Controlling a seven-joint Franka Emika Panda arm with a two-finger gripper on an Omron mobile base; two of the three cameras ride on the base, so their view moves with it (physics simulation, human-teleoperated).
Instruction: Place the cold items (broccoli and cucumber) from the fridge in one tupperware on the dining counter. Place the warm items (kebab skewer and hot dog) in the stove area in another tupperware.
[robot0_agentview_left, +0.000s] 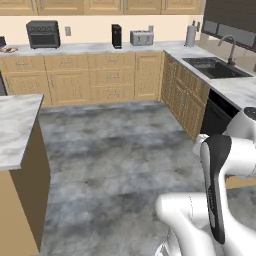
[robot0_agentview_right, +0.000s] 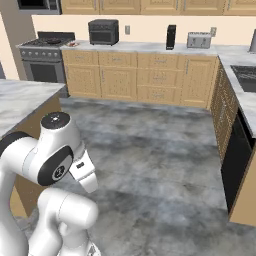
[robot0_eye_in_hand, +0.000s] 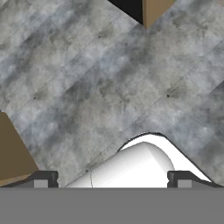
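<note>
Above bare grey floor (robot0_eye_in_hand: 109, 78), the tool (robot0_eye_in_hand: 109, 179) hangs wide open, holding nothing; open floor runs to the sink (robot0_agentview_left: 216, 67) counter (robot0_agentview_left: 235, 90). Task items: cannot tell.

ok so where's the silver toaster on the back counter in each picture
Left base view: silver toaster at top centre, on the back counter, right of the tall black appliance.
Right base view: toaster at upper right, again right of that black appliance.
Hand view: looks down at the grey floor; no toaster.
Shared landmark: the black toaster oven.
</note>
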